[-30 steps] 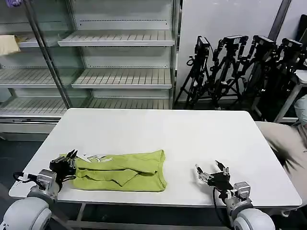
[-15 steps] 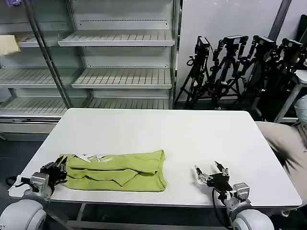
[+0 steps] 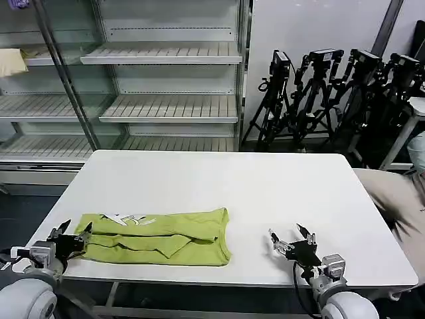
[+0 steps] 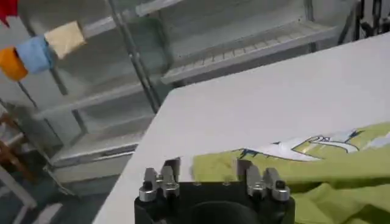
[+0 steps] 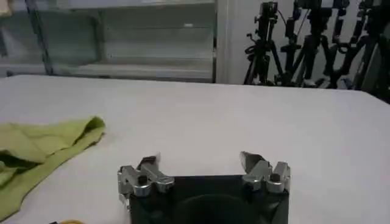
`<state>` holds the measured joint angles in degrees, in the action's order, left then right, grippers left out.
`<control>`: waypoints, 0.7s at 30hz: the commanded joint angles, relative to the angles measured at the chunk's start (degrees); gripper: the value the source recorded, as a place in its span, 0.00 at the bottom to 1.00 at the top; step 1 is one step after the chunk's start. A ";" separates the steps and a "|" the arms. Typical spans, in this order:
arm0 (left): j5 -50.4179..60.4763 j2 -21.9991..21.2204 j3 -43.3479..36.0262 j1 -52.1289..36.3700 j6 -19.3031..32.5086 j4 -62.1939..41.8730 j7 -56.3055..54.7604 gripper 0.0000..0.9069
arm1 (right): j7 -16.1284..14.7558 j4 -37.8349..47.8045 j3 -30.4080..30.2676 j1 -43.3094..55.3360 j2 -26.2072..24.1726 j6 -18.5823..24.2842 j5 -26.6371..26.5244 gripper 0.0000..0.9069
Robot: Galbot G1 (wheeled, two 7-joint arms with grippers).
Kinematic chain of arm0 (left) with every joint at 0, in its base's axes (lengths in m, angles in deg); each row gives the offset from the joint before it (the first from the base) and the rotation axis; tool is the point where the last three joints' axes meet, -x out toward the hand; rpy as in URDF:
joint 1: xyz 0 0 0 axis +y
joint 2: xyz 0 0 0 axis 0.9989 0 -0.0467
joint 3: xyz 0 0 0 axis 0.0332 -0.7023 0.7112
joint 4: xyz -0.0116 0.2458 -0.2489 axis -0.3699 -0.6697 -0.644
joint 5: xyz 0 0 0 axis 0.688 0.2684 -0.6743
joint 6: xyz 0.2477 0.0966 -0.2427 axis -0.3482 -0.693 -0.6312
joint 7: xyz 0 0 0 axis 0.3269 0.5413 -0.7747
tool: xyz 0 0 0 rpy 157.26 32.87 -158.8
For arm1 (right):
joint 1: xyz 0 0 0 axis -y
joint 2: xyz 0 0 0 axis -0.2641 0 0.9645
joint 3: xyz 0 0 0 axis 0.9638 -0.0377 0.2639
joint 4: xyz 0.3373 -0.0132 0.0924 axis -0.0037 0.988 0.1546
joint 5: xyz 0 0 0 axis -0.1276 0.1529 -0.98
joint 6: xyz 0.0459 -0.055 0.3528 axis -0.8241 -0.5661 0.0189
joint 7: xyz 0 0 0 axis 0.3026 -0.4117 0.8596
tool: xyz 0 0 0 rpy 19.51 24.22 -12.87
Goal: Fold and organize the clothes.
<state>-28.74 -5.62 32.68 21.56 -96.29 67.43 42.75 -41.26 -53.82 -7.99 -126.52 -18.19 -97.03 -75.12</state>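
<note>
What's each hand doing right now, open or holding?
Left hand: open, empty, beside the T-shirt.
Right hand: open, empty, over the table.

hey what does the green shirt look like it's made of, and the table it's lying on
T-shirt: looks like thin, soft knit fabric, matte; it lies limp with shallow creases. Table: smooth white top, probably laminate or painted board, with a faint sheen and no visible grain.

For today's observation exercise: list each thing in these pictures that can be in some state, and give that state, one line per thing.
T-shirt: folded into a long band, lying flat on the table, held by nothing.
Left tool: open, empty, at the shirt's left end.
Right tool: open, empty, over bare table, apart from the shirt.
Table: bears the shirt near its front left.
Shelves: mostly bare.
</note>
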 commanded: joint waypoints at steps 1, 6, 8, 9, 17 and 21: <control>-16.71 -0.65 -0.42 -3.51 0.03 -4.12 -5.75 1.00 | 0.02 -0.36 0.41 -0.16 -0.18 0.07 -0.01 1.00; -18.13 -1.00 -1.09 -5.05 0.04 -6.63 -6.46 1.00 | 0.03 -0.30 0.37 -0.46 -0.11 0.14 0.17 1.00; -18.62 -1.12 -1.16 -5.35 0.04 -6.97 -6.59 1.00 | 0.03 -0.27 0.37 -0.43 -0.13 0.16 0.18 1.00; -18.89 -1.23 -1.23 -5.44 0.05 -7.12 -6.57 1.00 | 0.03 -0.26 0.39 -0.39 -0.14 0.16 0.18 1.00; -19.63 -2.39 -1.72 -4.21 0.04 -6.86 -6.04 0.01 | 0.10 0.05 0.25 0.08 -0.08 0.14 0.28 1.00; -19.34 -2.69 -1.78 -3.43 0.05 -6.45 -5.72 0.01 | 0.10 0.34 0.17 0.24 -0.04 0.15 0.31 1.00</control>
<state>-45.27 -7.83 31.08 17.83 -96.18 61.79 37.64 -41.18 -53.62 -7.80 -126.28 -18.20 -96.88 -74.83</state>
